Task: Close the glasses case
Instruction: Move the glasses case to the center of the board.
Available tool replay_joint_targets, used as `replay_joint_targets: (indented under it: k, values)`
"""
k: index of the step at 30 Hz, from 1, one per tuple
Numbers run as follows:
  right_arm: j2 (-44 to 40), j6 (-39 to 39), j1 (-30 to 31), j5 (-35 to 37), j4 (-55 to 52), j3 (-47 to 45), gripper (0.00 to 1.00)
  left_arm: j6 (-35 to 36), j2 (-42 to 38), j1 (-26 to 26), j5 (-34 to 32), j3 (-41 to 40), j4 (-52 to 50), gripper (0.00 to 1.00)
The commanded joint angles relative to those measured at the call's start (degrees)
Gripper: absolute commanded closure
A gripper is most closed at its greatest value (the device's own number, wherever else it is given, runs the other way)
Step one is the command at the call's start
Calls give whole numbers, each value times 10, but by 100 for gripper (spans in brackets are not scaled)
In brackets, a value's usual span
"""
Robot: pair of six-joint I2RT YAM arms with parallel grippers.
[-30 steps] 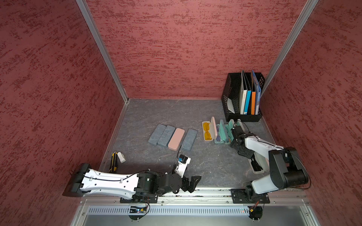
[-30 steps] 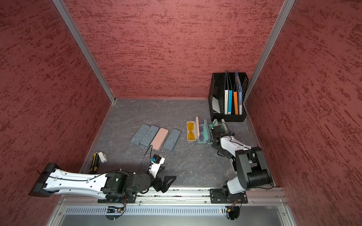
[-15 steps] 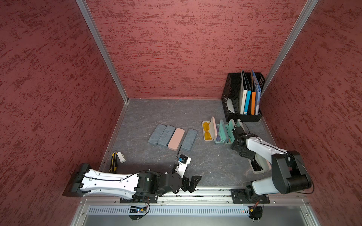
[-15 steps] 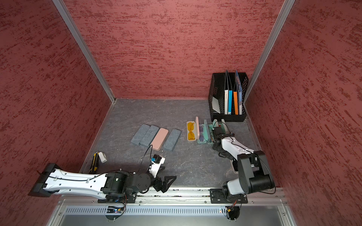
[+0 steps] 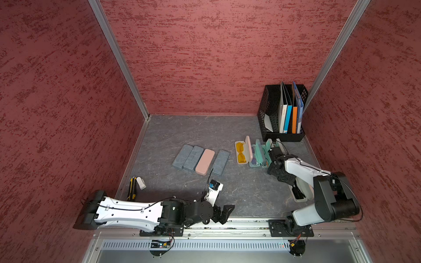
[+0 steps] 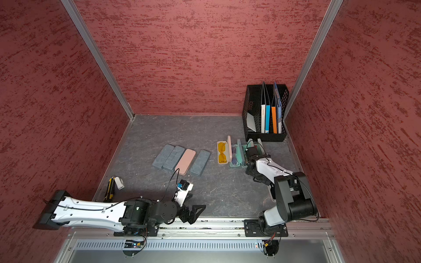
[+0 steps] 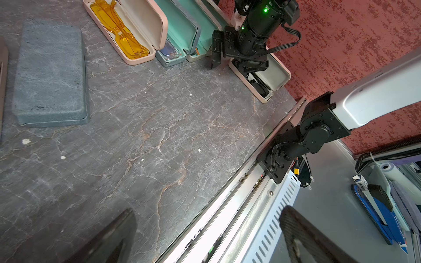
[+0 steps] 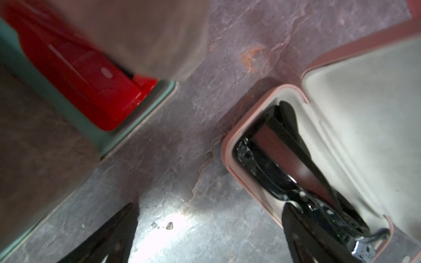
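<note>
The right gripper [image 8: 208, 209] was seen with its jaws spread wide, and nothing was held between them. It was set low over the grey marbled tabletop [image 7: 159, 141], above the gap between two open cases.

One of its fingers [image 8: 303, 234] was placed over the trough of the pale pink case [image 8: 226, 150], in which dark glasses [image 8: 271, 173] were laid. Whether the finger touched them could not be told. The lid of this case was swung open toward the right wall, so the case was not yet closed. In both top views the case lay toward the front right of the table and was largely covered by the right arm.

Across the gap, a teal case [image 8: 95, 132] stood open with a glossy red object [image 8: 86, 75] inside, too blurred to be named. Next in the same line were a second teal-lined case [image 7: 173, 62], a third holding purplish glasses, and a pink case [image 7: 136, 61] with yellow glasses [image 7: 118, 34]. All had their lids raised.

Nearer the middle of the table, a row of four closed cases [image 5: 205, 161] was laid side by side. A black file holder [image 5: 268, 107] with folders was set in the back right corner.

The left gripper [image 5: 224, 213] was held well above the table near the front rail, jaws apart and empty. A utility knife [image 5: 131, 190] lay at the front left.
</note>
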Motion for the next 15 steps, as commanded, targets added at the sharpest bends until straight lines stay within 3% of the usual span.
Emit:
replay_joint_targets:
  k: [1, 10, 15]
  values:
    - [-15, -3, 10, -39, 10, -3, 2, 10, 1, 6, 5, 13, 0, 0]
    - [-40, 24, 59, -71, 42, -17, 3, 7, 8, 9, 12, 12, 2, 0]
    - [-105, -26, 58, -60, 45, -15, 1, 6, 13, 12, 20, 9, 9, 0]
